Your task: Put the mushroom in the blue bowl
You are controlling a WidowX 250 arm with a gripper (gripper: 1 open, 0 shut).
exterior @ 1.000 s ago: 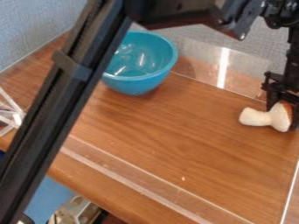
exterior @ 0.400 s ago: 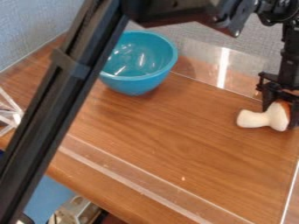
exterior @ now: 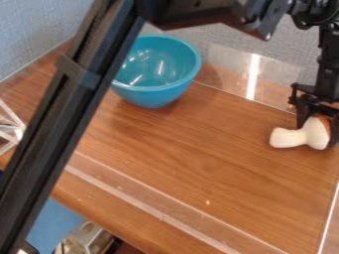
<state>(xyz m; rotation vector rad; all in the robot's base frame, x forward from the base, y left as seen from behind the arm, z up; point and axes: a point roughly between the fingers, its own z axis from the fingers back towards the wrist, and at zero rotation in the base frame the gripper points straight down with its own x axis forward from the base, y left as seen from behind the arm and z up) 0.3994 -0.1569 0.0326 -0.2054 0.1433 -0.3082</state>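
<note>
Slippage looks like the main risk: the mushroom (exterior: 299, 136) lies on its side on the wooden table (exterior: 172, 149), far to the right of the blue bowl (exterior: 155, 71), and its rounded cream stem gives the fingers little to bite on, so an off-centre squeeze could squirt it sideways or roll it toward the table's right edge. The gripper (exterior: 316, 117) stands nearly upright directly over the cap end of the mushroom, its dark fingers reaching down around or just against that end; whether they actually touch it I cannot tell. The jaws appear partly apart and not yet clamped, though the view is too small to be sure. The blue bowl sits empty, well apart from both.
</note>
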